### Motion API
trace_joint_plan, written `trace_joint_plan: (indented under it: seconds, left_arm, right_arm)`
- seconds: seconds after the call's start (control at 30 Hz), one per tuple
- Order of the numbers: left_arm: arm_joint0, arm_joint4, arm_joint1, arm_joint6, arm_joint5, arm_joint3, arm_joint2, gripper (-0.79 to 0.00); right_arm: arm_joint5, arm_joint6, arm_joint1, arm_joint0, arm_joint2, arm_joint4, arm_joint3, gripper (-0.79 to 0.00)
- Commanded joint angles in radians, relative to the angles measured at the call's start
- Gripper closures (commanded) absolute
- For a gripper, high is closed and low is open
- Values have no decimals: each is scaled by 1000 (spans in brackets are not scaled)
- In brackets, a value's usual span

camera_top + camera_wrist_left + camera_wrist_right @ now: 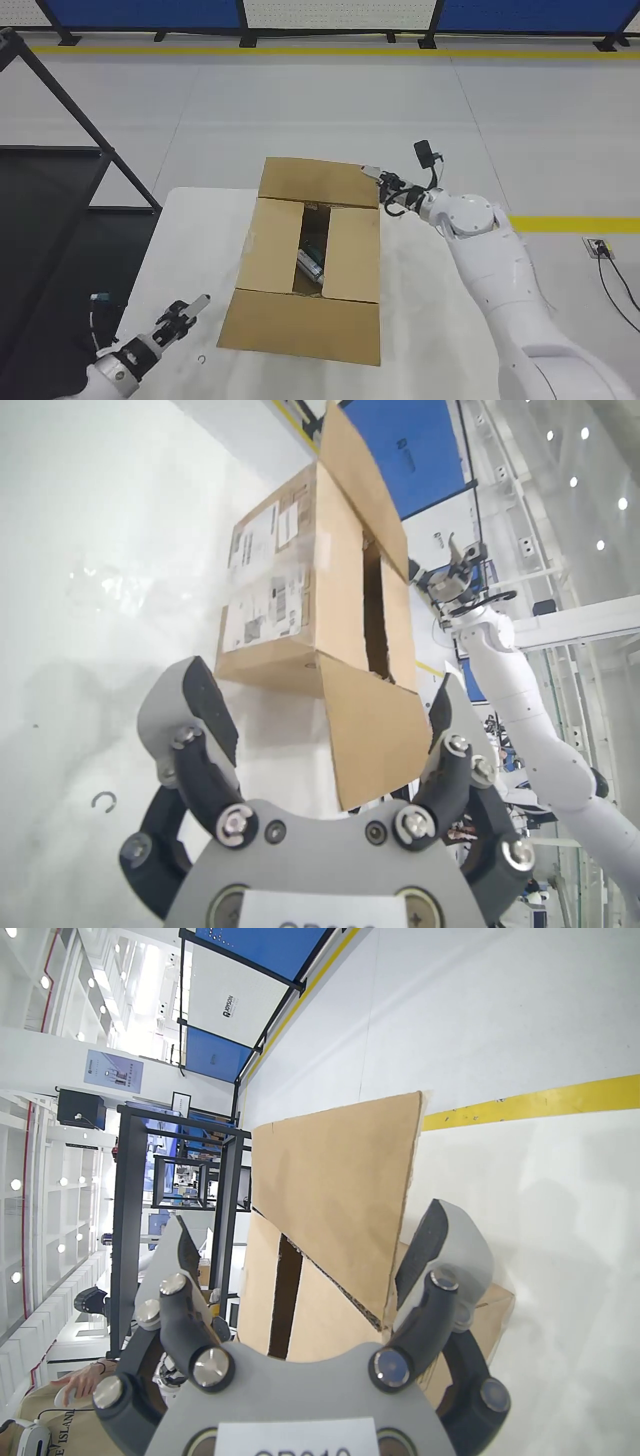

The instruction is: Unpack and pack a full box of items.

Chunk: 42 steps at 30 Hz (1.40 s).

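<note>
The box point(270, 245) is sitting mid-way across the counter point(200, 230), with the right gripper point(378, 178) hovering spread beside its far flap point(318, 182) and the left gripper point(190, 308) spread at near-left. Snagging that flap is probably risking dragging the whole box.

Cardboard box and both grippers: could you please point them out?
cardboard box point(352, 255), top view, on a top flap.
left gripper point(324, 677), left wrist view, midway between its fingertips.
right gripper point(306, 1214), right wrist view, midway between its fingertips.

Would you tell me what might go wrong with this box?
The right claw is open at a corner of the far flap; a push may slide the box, as the left claw stands apart. The side flaps leave a narrow gap over the items, so a claw could snag.
</note>
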Motion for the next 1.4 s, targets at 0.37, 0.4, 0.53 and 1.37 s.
trace_joint_plan:
  seconds: [0.37,0.4,0.53,1.37]
  left_arm:
    - [-55,-255,40,-332,9,91,-6,-785]
    - [-60,-279,42,-344,19,95,-7,-785]
    - [-80,-353,51,-361,60,108,-8,-785]
    - [-111,-464,92,-302,134,117,50,-785]
  right_arm:
    - [-102,39,14,24,7,94,45,-785]
    - [-110,44,16,23,9,104,40,-785]
    - [-137,76,25,19,15,132,18,-785]
    - [-104,227,45,-65,-64,215,-264,-785]
